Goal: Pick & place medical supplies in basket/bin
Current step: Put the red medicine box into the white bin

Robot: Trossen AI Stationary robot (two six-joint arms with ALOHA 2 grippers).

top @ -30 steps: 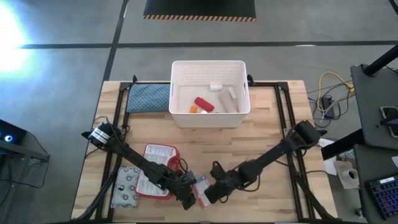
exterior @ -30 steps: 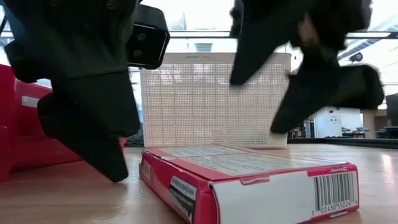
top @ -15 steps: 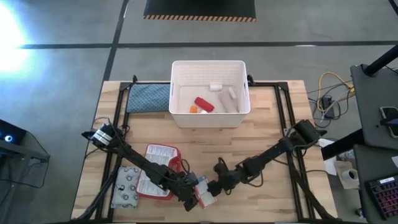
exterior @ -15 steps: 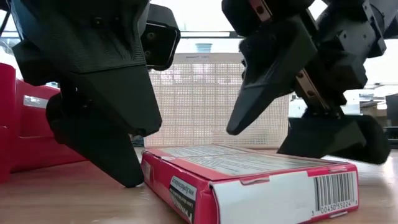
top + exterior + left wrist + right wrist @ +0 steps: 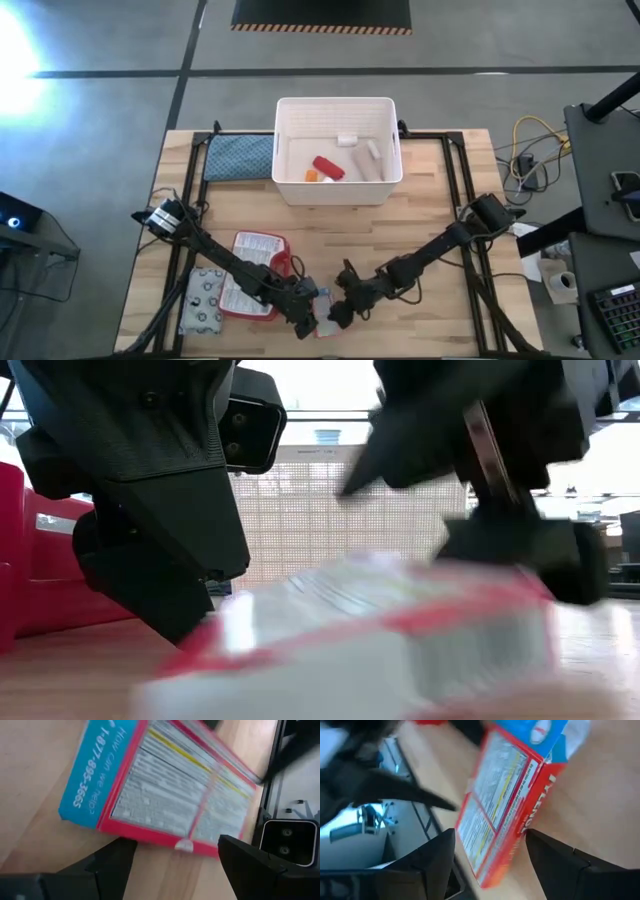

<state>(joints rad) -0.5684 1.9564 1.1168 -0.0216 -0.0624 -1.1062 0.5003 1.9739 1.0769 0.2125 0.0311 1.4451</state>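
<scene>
A small red, white and blue box (image 5: 322, 321) lies near the table's near edge, between my two grippers. It is blurred in the low view (image 5: 370, 650). My left gripper (image 5: 309, 314) is open at the box's left; in its wrist view the box (image 5: 170, 785) lies just ahead of the spread fingers (image 5: 175, 852). My right gripper (image 5: 334, 314) is open at the box's right, its fingers (image 5: 490, 847) standing on either side of the box (image 5: 500, 815). The white basket (image 5: 338, 192) at the far side holds a red cylinder (image 5: 328, 167) and white tubes (image 5: 372, 155). My left gripper has the box's long red edge (image 5: 182, 845) lying between its open fingertips; whether they touch it, I cannot tell. My right gripper comes slanting down from the table's right, with the box between its open fingers. One finger (image 5: 545, 850) lies against the box's long red side (image 5: 522, 835).
A flat red-edged case (image 5: 255, 272) lies under the left arm, and a grey-white pouch (image 5: 205, 300) lies left of the case. A blue quilted pad (image 5: 238, 157) lies left of the basket. Bare wood runs between the grippers and the basket; a black frame rail (image 5: 455, 190) edges the table's right side.
My right gripper has come down and toward the left gripper, with its fingers now around the box. In the last half second the box has shifted; it is smeared by motion in the low view and sits nearer the near edge.
</scene>
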